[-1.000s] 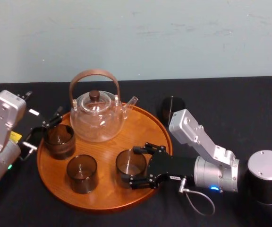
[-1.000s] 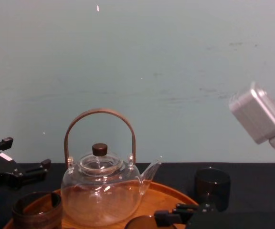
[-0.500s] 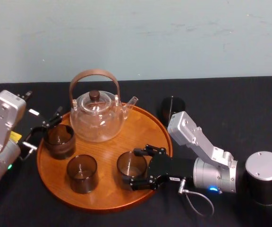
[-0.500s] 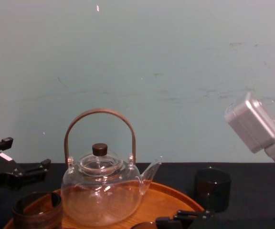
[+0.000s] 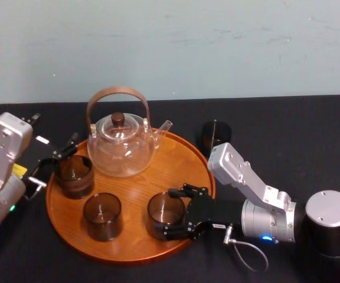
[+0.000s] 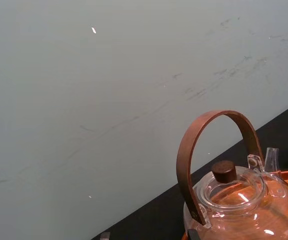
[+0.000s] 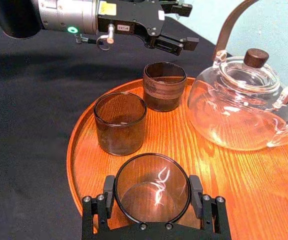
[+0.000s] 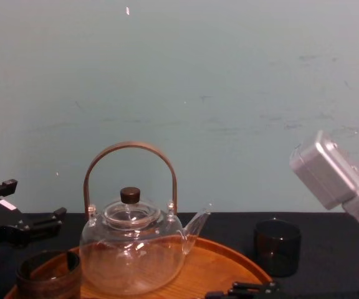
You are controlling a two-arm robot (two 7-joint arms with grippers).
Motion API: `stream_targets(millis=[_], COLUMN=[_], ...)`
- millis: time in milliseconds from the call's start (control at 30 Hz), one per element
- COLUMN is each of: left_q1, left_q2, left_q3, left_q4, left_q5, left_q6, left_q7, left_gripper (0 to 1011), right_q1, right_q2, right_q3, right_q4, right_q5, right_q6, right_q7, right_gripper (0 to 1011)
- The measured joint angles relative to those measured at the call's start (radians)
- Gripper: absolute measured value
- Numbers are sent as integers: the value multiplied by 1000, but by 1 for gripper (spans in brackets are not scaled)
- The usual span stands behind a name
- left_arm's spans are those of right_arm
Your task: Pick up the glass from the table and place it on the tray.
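A smoky-brown glass (image 5: 164, 210) (image 7: 153, 197) is at the front right of the round wooden tray (image 5: 179, 158) (image 7: 244, 175). My right gripper (image 5: 169, 213) (image 7: 151, 194) is shut on it, one finger on each side of the rim. I cannot tell whether its base touches the wood. A second smooth glass (image 5: 103, 216) (image 7: 120, 123) stands on the tray's front left. Another dark glass (image 5: 216, 135) (image 8: 277, 246) stands on the black table (image 5: 288, 135) behind the right arm. My left gripper (image 5: 55, 162) (image 7: 189, 25) hangs open at the tray's left edge, beside the ribbed cup.
A clear glass teapot (image 5: 121, 144) (image 8: 133, 249) (image 6: 244, 200) with an arched brown handle stands at the back of the tray. A ribbed dark cup (image 5: 74, 175) (image 7: 164, 86) stands at the tray's left. The right arm's grey link (image 5: 241, 174) lies over the tray's right rim.
My right gripper has come slightly toward me and lower with the glass in it; in the chest view it has sunk nearly out of sight. The left arm has not moved.
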Motion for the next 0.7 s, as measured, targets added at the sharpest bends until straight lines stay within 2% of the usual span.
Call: stream_targets(millis=[300, 500, 700], left_q1=[0, 0, 0], left_q2=[0, 0, 0], left_q3=[0, 0, 0], left_q4=[0, 0, 0], left_q5=[0, 0, 0], left_q6=[0, 0, 0], left_q7=[0, 0, 0], left_gripper=[1001, 1001, 1001], right_q1=[0, 0, 0], right_q2=[-1, -1, -2], right_q3=[2, 2, 3], right_q4=[-1, -1, -1], right_q5=[2, 3, 3], right_q6=[0, 1, 1], right_q7=[0, 0, -1], right_gripper=[904, 1002, 1002])
